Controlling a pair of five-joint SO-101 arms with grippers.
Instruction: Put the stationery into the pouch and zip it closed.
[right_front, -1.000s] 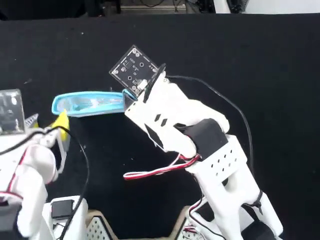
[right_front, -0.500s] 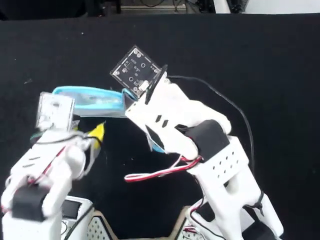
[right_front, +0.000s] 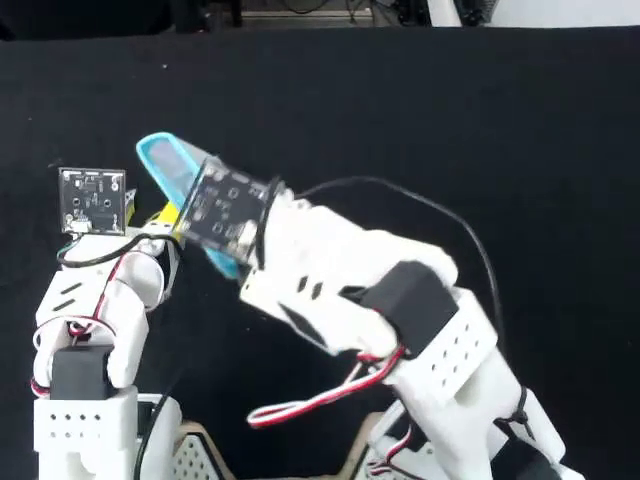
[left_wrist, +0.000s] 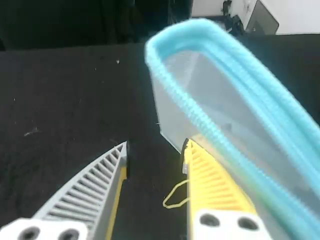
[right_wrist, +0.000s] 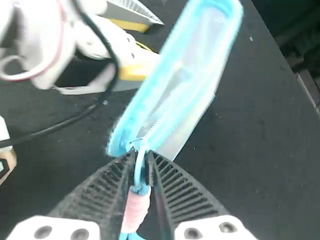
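Swung leftward, translucent blue-zippered pouch (right_front: 166, 162) pinched by right gripper (right_wrist: 141, 155); left gripper (left_wrist: 156, 147) spread

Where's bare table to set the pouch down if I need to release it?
Bare table runs along the far edge beyond the pouch, and across the whole stretch to the right of the right arm. It is crowded near-left, where the left arm and right arm meet at the pouch.
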